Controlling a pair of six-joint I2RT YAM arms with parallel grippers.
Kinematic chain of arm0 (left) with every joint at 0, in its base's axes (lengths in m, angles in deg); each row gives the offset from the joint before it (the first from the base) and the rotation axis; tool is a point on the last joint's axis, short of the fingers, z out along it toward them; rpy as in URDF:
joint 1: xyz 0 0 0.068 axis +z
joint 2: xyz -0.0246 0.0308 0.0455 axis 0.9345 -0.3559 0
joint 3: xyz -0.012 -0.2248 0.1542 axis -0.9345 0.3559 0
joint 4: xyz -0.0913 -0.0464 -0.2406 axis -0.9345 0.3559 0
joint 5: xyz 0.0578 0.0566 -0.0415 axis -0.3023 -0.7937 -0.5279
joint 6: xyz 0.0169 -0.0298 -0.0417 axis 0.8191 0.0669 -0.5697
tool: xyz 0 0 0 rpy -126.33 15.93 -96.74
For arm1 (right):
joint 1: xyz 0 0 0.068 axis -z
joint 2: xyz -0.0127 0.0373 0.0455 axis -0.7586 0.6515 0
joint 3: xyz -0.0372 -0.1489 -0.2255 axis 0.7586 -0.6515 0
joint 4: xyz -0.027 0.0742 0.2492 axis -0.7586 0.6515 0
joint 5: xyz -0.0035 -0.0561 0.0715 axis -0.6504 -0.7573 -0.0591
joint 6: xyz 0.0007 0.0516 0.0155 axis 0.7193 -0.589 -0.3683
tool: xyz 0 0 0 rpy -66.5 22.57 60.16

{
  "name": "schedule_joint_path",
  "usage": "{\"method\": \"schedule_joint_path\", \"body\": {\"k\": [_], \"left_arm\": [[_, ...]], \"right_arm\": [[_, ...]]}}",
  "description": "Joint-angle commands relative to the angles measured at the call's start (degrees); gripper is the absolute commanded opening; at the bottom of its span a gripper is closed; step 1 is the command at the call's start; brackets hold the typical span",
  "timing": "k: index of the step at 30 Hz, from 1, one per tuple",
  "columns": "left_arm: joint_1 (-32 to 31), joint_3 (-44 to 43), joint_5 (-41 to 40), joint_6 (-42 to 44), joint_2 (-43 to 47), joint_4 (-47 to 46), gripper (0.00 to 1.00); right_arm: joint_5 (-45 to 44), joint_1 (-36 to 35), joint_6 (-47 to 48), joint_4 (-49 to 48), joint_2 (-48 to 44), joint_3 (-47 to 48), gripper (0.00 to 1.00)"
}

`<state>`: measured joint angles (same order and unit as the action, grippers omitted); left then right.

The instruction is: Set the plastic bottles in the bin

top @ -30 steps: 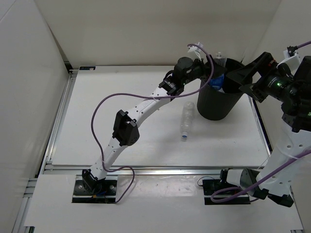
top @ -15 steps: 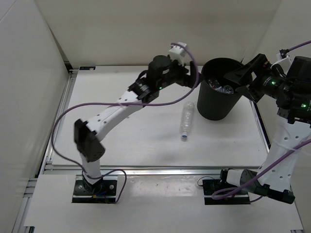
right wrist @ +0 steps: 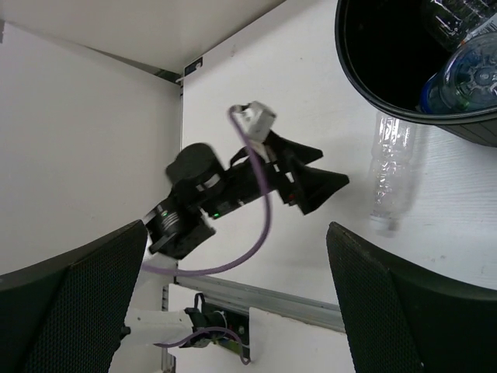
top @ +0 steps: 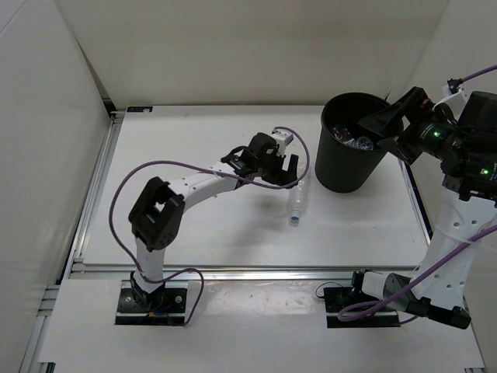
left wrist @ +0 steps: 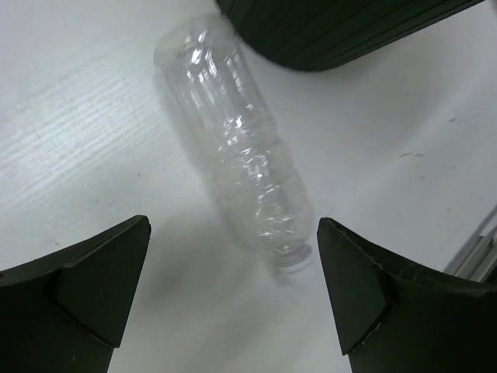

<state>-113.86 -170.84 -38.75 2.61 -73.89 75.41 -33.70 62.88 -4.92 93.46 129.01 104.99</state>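
left wrist: clear ribbed bottle (thin plastic) beside black bin.

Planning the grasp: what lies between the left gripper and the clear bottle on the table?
Nothing: left wrist view shows the open left gripper framing the clear bottle over bare table.

Table open either side of bottle; bin seemingly crowds its base.
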Motion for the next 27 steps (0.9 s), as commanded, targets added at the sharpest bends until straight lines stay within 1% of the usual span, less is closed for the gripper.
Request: {"method": "schedule_joint_path", "body": {"k": [1,5,7,10,12,14,19,23,25,26,27], "left_arm": [[0.7,-7.7,1.8,-1.1,-1.9,-1.3,1.00],[1.2,-14.2,3.0,-3.1,-8.9,-1.3,1.00],[1.2,-16.0,4.5,-3.9,-12.0,-1.3,1.00],[1.2,-20.0,8.3,-5.3,-16.0,-1.3,1.00],[1.2,-21.2,10.3,-6.0,-17.7,-1.3,1.00],[1.2,-21.2,11.6,-6.5,-19.1,-1.3,1.00],[1.7,-17.3,11.6,-7.6,-20.4,-1.3,1.00],[2.3,-18.8,11.6,-8.3,-23.3,-1.3,1.00],[2.9,-20.8,13.9,-9.7,-25.5,-0.7,1.00],[3.4,-20.8,14.6,-10.5,-26.3,-0.7,0.99],[3.4,-21.3,15.1,-11.2,-26.3,-0.7,0.94]], "right_arm": [[-0.2,0.3,1.5,-1.0,-0.8,1.6,1.00],[-0.8,0.3,2.6,0.2,-0.8,3.7,1.00],[-1.3,0.3,2.6,0.7,-0.8,4.2,1.00],[-1.9,0.3,3.2,0.7,-0.8,4.2,1.00],[-2.4,0.3,3.2,1.3,-0.8,4.2,1.00],[-2.9,0.3,3.2,1.9,-0.8,4.2,1.00],[-4.1,0.3,4.4,3.1,-0.8,5.8,1.00],[-4.1,0.3,4.4,4.2,-0.8,6.7,1.00],[-4.1,0.3,5.1,5.3,0.0,9.3,1.00],[-3.5,0.3,5.1,6.5,1.3,10.2,1.00],[-3.5,0.3,5.7,7.0,1.3,11.0,1.00]]}}
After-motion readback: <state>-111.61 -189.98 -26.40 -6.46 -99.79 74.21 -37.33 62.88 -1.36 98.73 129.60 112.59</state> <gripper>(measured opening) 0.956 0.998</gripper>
